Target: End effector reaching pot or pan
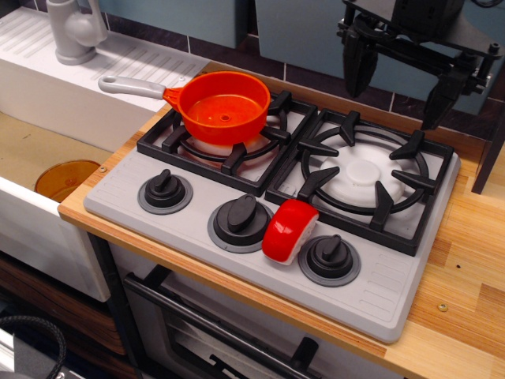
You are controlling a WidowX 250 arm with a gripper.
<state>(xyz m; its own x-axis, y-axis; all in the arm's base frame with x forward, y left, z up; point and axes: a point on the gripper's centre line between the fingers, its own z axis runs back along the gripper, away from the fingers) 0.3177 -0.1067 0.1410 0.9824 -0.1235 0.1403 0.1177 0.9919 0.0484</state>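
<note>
orange saucepan (pixel 223 105) sitting upright on the left burner grate (pixel 229 134) of the toy stove (pixel 268 213), empty inside, light grey handle (pixel 131 85) pointing left and slightly back, out over the stove edge toward the sink area. black gripper (pixel 398 83) up at top right, above the back edge of the right burner (pixel 363 175), well apart from the saucepan and not touching anything. two dark fingers (pixel 357 67) hanging down, spread wide, nothing between them. white disc in the centre of the right burner, bare grate around it. red-and-white rounded object (pixel 289 230) lying on the grey control panel, wedged between the middle knob (pixel 241 219) and the right knob (pixel 330 254), touching or nearly touching both. left knob (pixel 165 190) clear of it, further left. stove set on a light wooden counter (pixel 465 268). translucent amber bowl (pixel 65 178) down in the sink basin (pixel 31 150) at left, partly hidden by the counter edge. grey faucet (pixel 72 31) at top left behind a ribbed white drainboard. oven door with dark handle (pixel 213 335) below the counter front.
</note>
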